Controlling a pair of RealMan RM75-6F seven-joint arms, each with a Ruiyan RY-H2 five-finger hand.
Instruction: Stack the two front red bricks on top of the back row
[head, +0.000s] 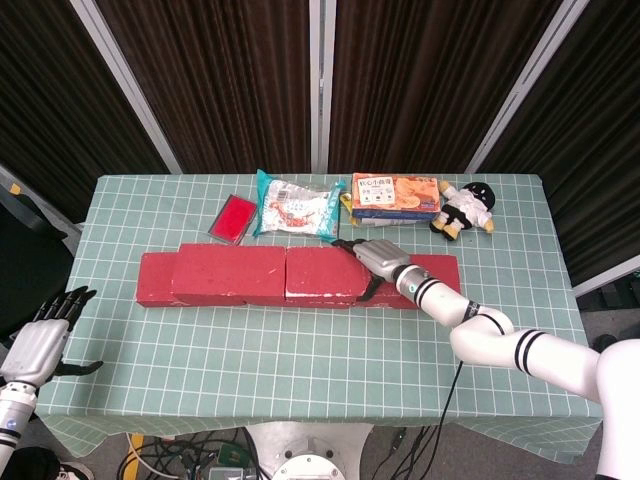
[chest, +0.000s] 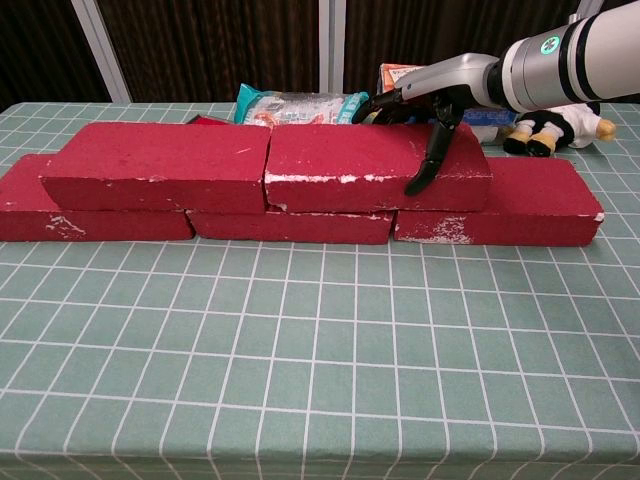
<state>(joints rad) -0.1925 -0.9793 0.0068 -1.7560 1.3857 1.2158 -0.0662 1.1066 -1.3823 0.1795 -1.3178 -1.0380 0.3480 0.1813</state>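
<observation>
Three red bricks form the bottom row (chest: 530, 200) across the table; its left end (head: 155, 280) and right end (head: 440, 268) stick out from under the top layer. Two more red bricks lie on it: the upper left brick (chest: 160, 165) (head: 230, 270) and the upper right brick (chest: 370, 165) (head: 320, 270), end to end and touching. My right hand (chest: 425, 110) (head: 372, 260) grips the right half of the upper right brick, thumb down its front face and fingers over the top and back. My left hand (head: 40, 345) hangs open off the table's front left corner.
Behind the bricks lie a flat red packet (head: 232, 218), a snack bag (head: 295, 205) (chest: 300, 103), an orange biscuit box (head: 395, 195) and a plush doll (head: 465, 208) (chest: 550, 128). The green checked tablecloth (chest: 320, 360) spreads in front of the bricks.
</observation>
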